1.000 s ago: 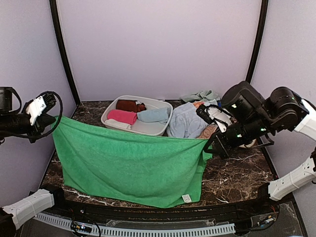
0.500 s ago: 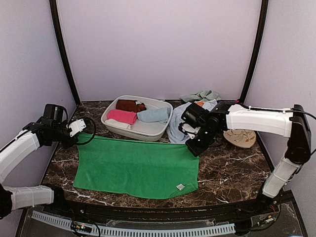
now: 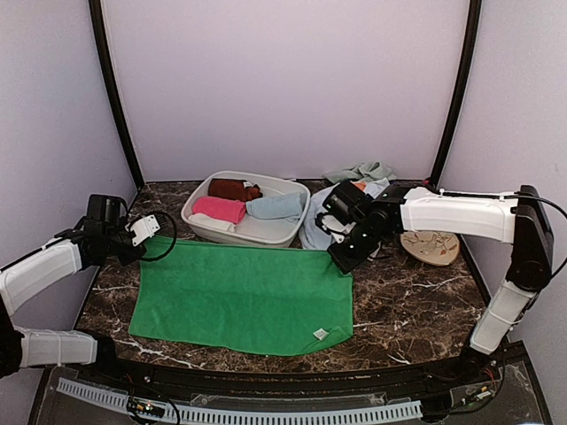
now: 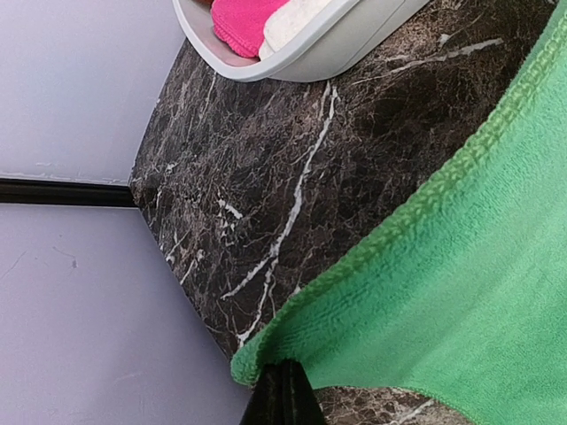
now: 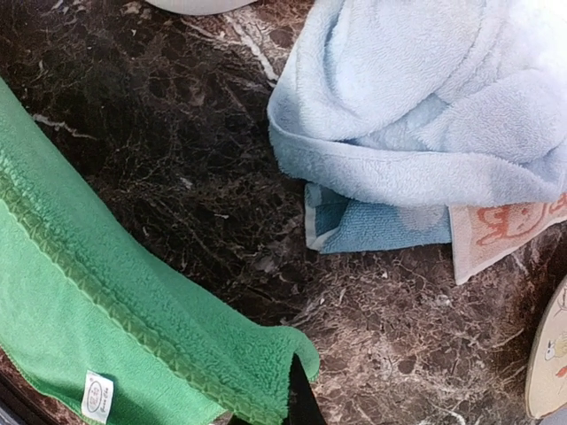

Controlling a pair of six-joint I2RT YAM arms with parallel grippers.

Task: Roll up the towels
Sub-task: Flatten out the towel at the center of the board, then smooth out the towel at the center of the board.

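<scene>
Top view: green towel (image 3: 244, 297) with its back edge held up and only its front part lying on the dark marble table (image 3: 416, 301), lower centre of frame, just below the white basin (image 3: 266, 234). Left gripper (image 3: 140, 250) pinches its upper-left corner, jaws pressed together on the cloth; right gripper (image 3: 344, 264) likewise pinches the upper-right corner. Right wrist view, upper right: crumpled pale blue towel (image 5: 416, 115), apart from the green one.

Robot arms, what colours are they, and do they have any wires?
The left arm and right arm are smooth white tubes with black joints. The left pincer and right pincer are black. A black cable loops by the left pincer, beside a small white part.
</scene>
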